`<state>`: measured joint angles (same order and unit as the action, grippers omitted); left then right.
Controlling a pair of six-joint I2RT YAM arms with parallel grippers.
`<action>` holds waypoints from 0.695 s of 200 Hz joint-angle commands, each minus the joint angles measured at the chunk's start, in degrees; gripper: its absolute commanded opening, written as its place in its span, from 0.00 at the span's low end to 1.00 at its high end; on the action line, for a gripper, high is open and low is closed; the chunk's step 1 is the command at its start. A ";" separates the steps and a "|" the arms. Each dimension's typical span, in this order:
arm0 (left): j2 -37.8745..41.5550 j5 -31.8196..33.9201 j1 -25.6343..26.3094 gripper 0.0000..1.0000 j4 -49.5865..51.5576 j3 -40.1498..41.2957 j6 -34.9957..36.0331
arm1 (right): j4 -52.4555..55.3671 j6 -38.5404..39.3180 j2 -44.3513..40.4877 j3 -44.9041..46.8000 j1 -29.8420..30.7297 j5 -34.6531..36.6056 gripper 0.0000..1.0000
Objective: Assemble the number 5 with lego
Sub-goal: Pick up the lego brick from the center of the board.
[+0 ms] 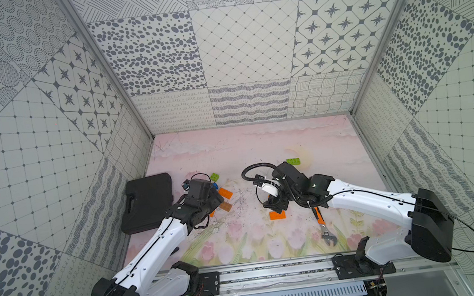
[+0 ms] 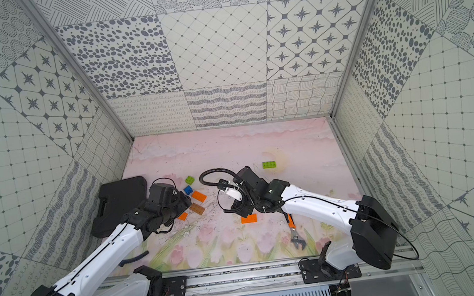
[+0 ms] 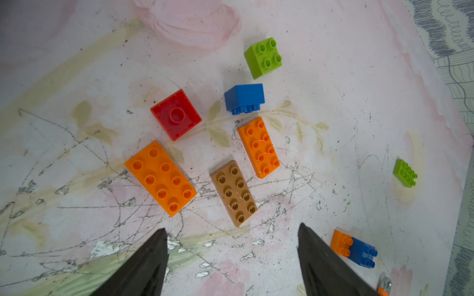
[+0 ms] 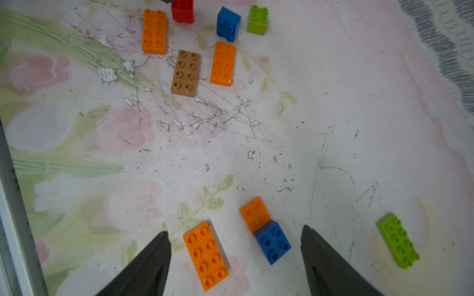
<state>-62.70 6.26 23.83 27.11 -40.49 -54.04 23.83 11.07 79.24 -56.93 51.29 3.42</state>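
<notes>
On the pink mat (image 1: pixel 260 146), far left: black case (image 1: pixel 147 201), closed, against the side wall. Next, left gripper (image 3: pixel 232 230) hangs over a loose cluster of bricks, jaws apart, nothing between them. Cluster in the left wrist view: big orange brick (image 3: pixel 161 178), red brick (image 3: pixel 176 114) upside down, brown brick (image 3: pixel 233 192), second orange brick (image 3: pixel 258 147), blue brick (image 3: pixel 245 98) on its side, small green brick (image 3: pixel 263 57). None touching. Mid-mat: right gripper (image 4: pixel 234 233) wide open, empty, well above an orange brick (image 4: pixel 206 255) and an orange-and-blue pair (image 4: pixel 265 230), the blue stacked on one end of the orange. Right of those, long green brick (image 4: pixel 398 241) alone. Wrench (image 1: pixel 324 227) lies near the front edge, under the right arm.
</notes>
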 commanded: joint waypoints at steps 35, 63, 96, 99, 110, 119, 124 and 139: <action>-17.75 -3.47 -5.50 0.68 2.09 -13.17 10.30 | -2.25 -15.19 -1.40 -0.29 -1.15 3.49 0.99; -28.14 -3.22 -5.80 0.68 6.49 -21.99 16.66 | -4.06 -18.35 -2.72 1.72 -1.84 2.67 0.99; -35.79 -1.73 -5.75 0.67 9.77 -28.50 21.55 | -5.11 -22.50 -2.72 3.09 -1.92 2.00 0.99; -36.20 -1.41 -5.81 0.68 9.81 -28.77 21.26 | -5.04 -22.68 -2.63 3.13 -1.97 1.74 0.99; -37.97 -1.41 -5.82 0.70 9.69 -29.85 20.56 | -5.05 -23.65 -2.11 3.14 -1.95 1.05 0.99; -39.62 -0.82 -5.77 0.70 11.33 -31.49 18.60 | -5.11 -24.35 -1.63 3.02 -1.96 0.89 0.99; -40.28 -0.25 -5.80 0.71 12.01 -32.21 17.31 | -5.03 -24.67 -1.31 2.88 -1.96 1.04 0.99; -41.40 2.29 -5.83 0.71 11.92 -32.39 14.39 | -4.43 -25.43 -0.38 2.04 -1.98 0.97 0.99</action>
<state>-100.36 4.84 18.70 33.41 -69.80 -39.11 21.58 -11.09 77.82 -53.95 49.47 5.15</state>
